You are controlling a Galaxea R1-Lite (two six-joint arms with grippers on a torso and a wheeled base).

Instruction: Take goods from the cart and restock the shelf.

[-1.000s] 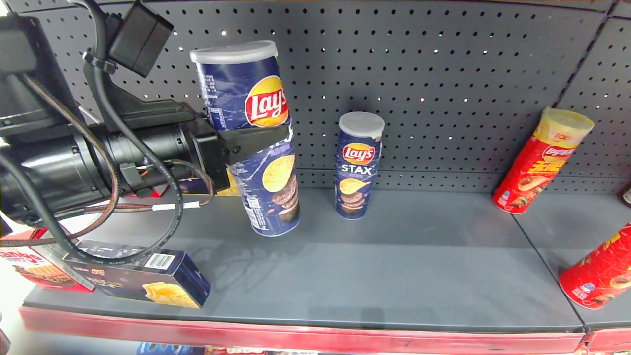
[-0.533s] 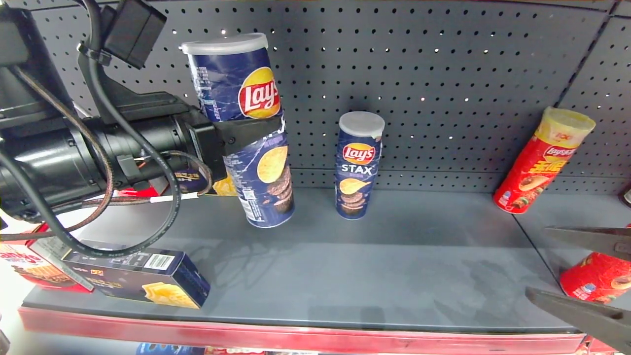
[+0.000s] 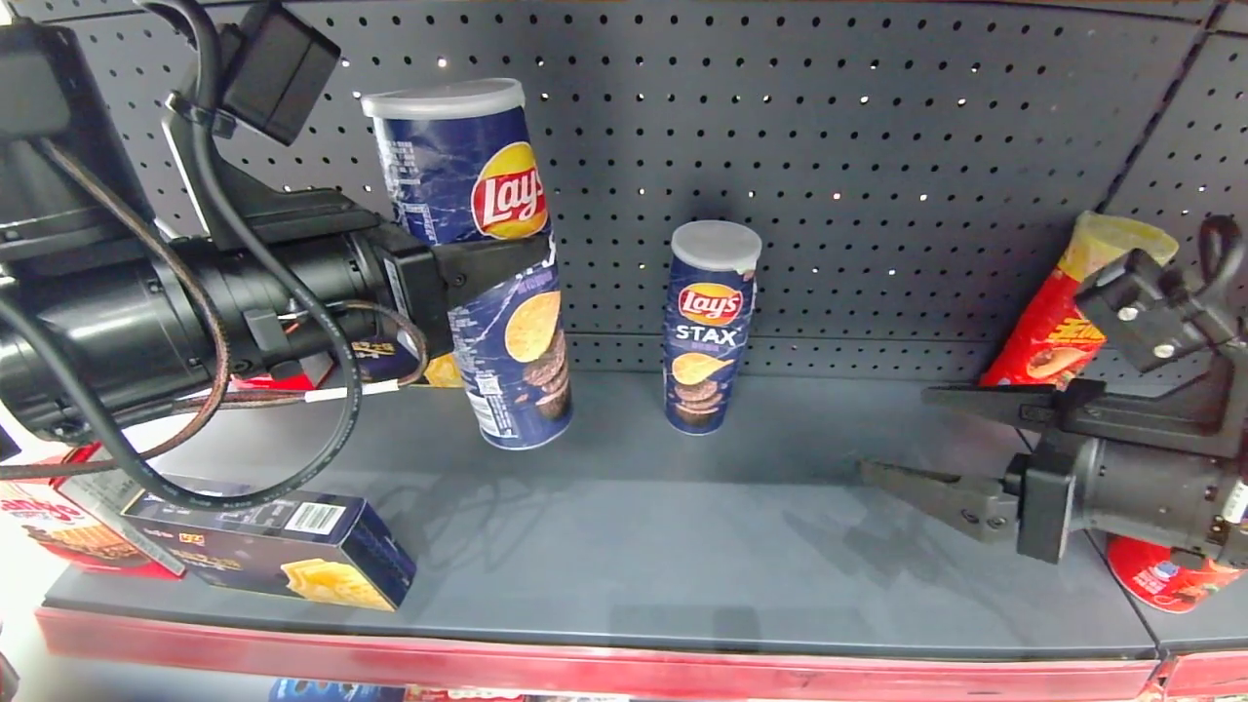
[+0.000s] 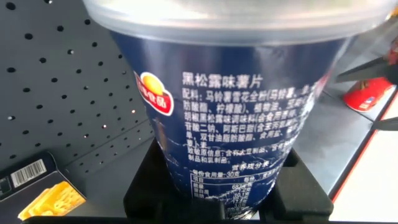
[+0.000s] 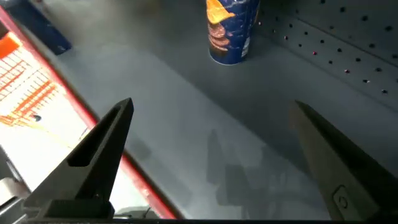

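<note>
Left gripper (image 3: 492, 275) clamps a tilted blue chip can (image 3: 468, 185) low over the shelf (image 3: 682, 556).
Its lid is on; a smaller blue can (image 3: 710, 331) stands upright nearby. The right gripper (image 3: 897, 434), spread wide and empty, has come in from the right, partly covering a leaning red can (image 3: 1048, 336). A blue box (image 3: 283, 546) lies front-left.

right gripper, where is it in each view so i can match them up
Head view: right gripper at the right, open over the shelf, above the lying red can.
Left wrist view: right gripper past the held can, two dark fingers beside that red can.
Right wrist view: right gripper in the foreground, fingers spread, standing can beyond.
Shared landmark: the pegboard, behind everything in all three.
</note>
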